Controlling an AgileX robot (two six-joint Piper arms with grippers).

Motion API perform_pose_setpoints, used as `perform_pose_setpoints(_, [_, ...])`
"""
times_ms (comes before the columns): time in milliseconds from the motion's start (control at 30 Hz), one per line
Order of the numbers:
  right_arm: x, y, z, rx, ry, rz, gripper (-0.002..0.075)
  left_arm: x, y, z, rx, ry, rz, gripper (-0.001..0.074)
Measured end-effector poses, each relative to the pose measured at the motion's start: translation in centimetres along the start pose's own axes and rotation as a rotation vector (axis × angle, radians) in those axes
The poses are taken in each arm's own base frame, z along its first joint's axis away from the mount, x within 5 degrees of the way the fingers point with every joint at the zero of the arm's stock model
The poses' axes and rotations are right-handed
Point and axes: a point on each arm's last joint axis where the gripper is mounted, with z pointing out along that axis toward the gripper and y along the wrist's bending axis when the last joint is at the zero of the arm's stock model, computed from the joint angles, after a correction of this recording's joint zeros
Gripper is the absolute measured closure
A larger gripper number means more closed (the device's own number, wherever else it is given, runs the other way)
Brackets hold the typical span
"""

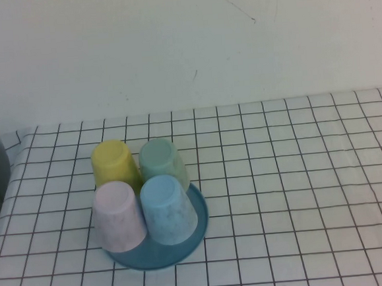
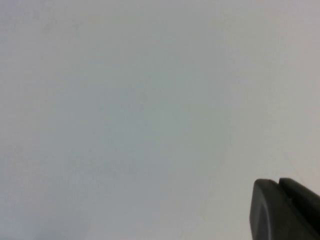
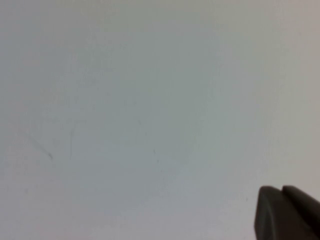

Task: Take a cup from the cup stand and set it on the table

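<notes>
Four upturned cups crowd the cup stand [image 1: 196, 225] near the bench's [image 1: 301, 194] left edge, toward its near side. On the stand's near side, the pink cup [image 1: 119, 216] stands leftmost, the light blue cup [image 1: 168, 208] just beside it; behind them are the yellow cup [image 1: 115, 163] and the pale green cup [image 1: 163, 161]. Neither arm appears over the bench. The left hand [image 2: 285, 210] and the right hand [image 3: 287, 214] each face a blank white wall [image 1: 183, 44]; both are pressed together, empty.

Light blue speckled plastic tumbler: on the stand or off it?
On: the light blue speckled plastic tumbler sits upside down on the round teal-blue cup stand. Neither hand is near it.
</notes>
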Motion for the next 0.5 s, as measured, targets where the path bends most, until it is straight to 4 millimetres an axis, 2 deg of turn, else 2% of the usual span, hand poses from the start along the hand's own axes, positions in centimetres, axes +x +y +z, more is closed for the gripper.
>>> perform_pose_setpoints(100, [-1.7, 0.1, -0.4, -0.021, 0.09, -0.019, 0.0729, -2.4, -0.8, 0.3, -0.038, 0.135, 0.032, 0.0738])
perform_pose_setpoints(233, [-2.8, 0.2, -0.5, -0.049, 0.242, -0.042, 0.0729, -3.4, -1.3, 2.1, -0.097, 0.435, 0.06, 0.0738])
perform_pose_setpoints(400, [-1.6, 0.5, 0.7, -0.119, 0.529, -0.105, 0.0729, -3.9, -2.5, 5.8, -0.016, 0.746, 0.146, 0.0738])
perform_pose_setpoints(500, [-0.5, 1.1, 1.6, -0.217, 0.659, -0.161, 0.0729, -3.5, -3.3, 8.8, 0.076, 0.902, 0.17, 0.0738])
